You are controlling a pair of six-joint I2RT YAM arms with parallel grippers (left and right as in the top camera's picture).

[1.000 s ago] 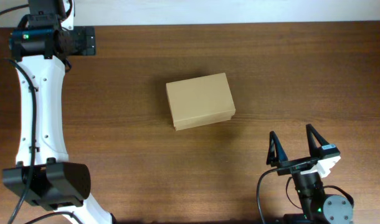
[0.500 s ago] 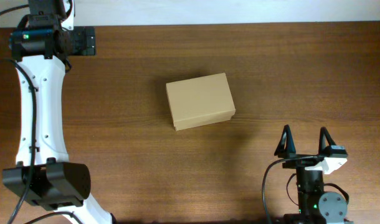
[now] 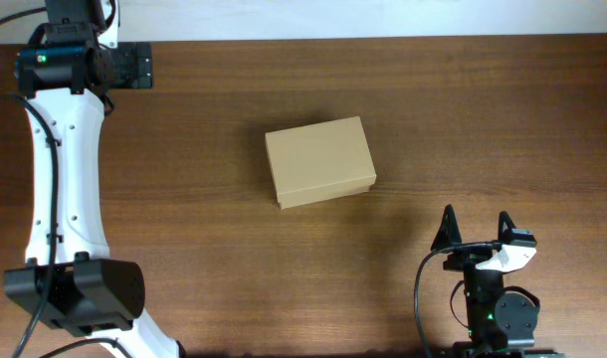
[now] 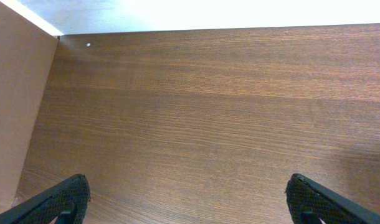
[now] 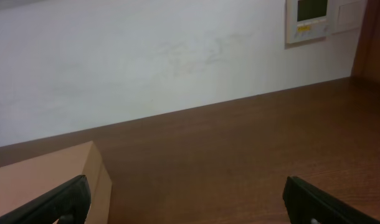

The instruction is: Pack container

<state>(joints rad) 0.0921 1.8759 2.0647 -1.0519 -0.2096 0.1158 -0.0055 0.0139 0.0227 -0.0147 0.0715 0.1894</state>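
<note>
Overhead view: plain tan-brown rectangular cardboard box (image 3: 319, 161), lid down, at centre of dark wooden tabletop (image 3: 483, 109); right gripper (image 3: 475, 224) and left gripper (image 4: 189, 196) well apart from it, jaws spread wide, empty.

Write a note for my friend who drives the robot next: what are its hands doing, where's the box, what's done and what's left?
The left gripper is open and empty, over bare table at the far left.
The right gripper is open and empty, near the front edge, right of the container and apart from it.
The container sits mid-table with its lid shut.
Done: cannot tell, the inside is hidden.
Left: probably check what is inside.
</note>
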